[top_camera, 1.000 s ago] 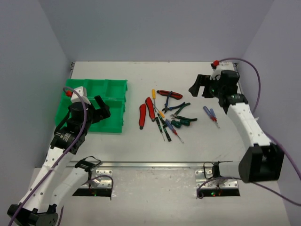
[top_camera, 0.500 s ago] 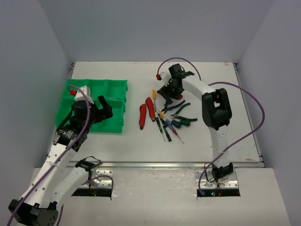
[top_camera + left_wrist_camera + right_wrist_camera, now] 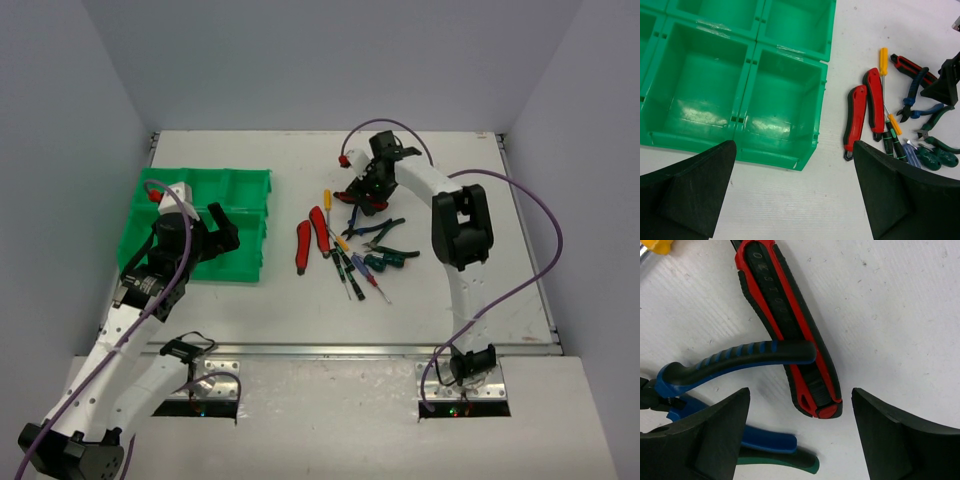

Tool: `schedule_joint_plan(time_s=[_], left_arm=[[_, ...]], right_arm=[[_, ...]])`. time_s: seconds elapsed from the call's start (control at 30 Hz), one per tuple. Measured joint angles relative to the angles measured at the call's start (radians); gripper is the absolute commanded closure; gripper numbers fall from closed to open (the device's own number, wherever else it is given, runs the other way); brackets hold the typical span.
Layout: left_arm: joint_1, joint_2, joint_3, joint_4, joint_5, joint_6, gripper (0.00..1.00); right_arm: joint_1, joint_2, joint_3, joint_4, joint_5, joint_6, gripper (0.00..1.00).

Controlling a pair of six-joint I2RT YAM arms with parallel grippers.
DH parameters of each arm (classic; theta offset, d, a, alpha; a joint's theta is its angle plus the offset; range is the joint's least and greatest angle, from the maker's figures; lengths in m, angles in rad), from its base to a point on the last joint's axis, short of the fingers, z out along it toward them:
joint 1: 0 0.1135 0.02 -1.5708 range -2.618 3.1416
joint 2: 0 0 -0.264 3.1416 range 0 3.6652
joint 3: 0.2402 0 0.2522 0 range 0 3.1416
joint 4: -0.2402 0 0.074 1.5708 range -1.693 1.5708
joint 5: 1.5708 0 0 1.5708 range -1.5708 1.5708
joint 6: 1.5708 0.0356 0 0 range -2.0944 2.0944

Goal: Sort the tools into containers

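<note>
Roughly a dozen tools (image 3: 319, 230) lying loose on the table (image 3: 450, 290), just right of the green bin (image 3: 240, 268). Left gripper (image 3: 794, 147) spread wide above the bin's near right corner, holding nothing. Right gripper (image 3: 800, 395) also spread wide, low over the heap, fingers either side of a red-black knife (image 3: 785, 325) crossed by a blue pliers handle (image 3: 740, 357), holding nothing

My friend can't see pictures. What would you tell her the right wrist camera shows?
The right gripper hangs open over a chunky red-and-black tool handle lying on the white table. A blue-and-black pliers handle crosses over it, and a green handle tip pokes out lower down.
</note>
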Motion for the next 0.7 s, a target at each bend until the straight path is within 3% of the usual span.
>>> schedule_joint_plan(time_s=[0.17,0.37,0.47,0.7], left_arm=[[0.0,0.0,0.0,0.0,0.0,0.0,0.0],[0.0,0.0,0.0,0.0,0.0,0.0,0.0],[0.0,0.0,0.0,0.0,0.0,0.0,0.0],[0.0,-0.013,0.0,0.0,0.0,0.0,0.0]], right_arm=[[-0.015,0.034,0.013,-0.009,-0.048,-0.015,0.48],[-0.029,0.042,0.012,0.004,-0.055,-0.016,0.88],[-0.029,0.035,-0.002,0.041,-0.01,-0.006,0.97],[-0.034,-0.042,-0.093,0.217,0.259,0.087,1.0]])
